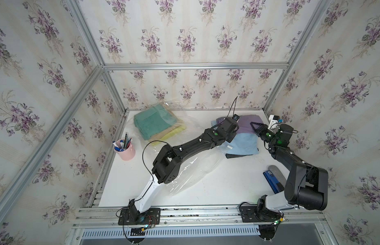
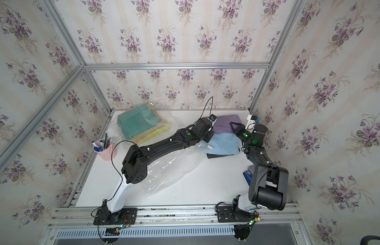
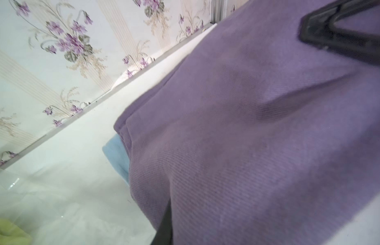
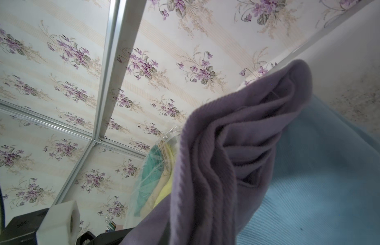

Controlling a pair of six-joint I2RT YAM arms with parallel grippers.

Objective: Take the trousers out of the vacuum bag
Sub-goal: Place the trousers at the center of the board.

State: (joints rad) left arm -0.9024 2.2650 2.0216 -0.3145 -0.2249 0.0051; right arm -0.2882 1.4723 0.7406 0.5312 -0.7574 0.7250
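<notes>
Purple trousers (image 1: 248,123) (image 3: 248,127) (image 4: 216,159) are held up above light blue trousers (image 1: 244,146) and a dark grey pair (image 1: 233,156) at the back right, outside the vacuum bag (image 1: 197,169). The clear bag stretches from mid-table to the back left, where teal trousers (image 1: 155,123) top khaki and yellow ones (image 1: 163,136) inside it. My left gripper (image 1: 238,127) is shut on the purple trousers' left edge; cloth hides its jaws in the left wrist view. My right gripper (image 1: 256,127) is shut on their right side, with the cloth bunched up.
A pink cup of pens (image 1: 125,148) stands by the left wall. A blue flat item beside a grey one (image 1: 271,180) lies at the front right, under the right arm. The bag's white valve (image 1: 229,146) sits beside the light blue pair. Papered walls close three sides.
</notes>
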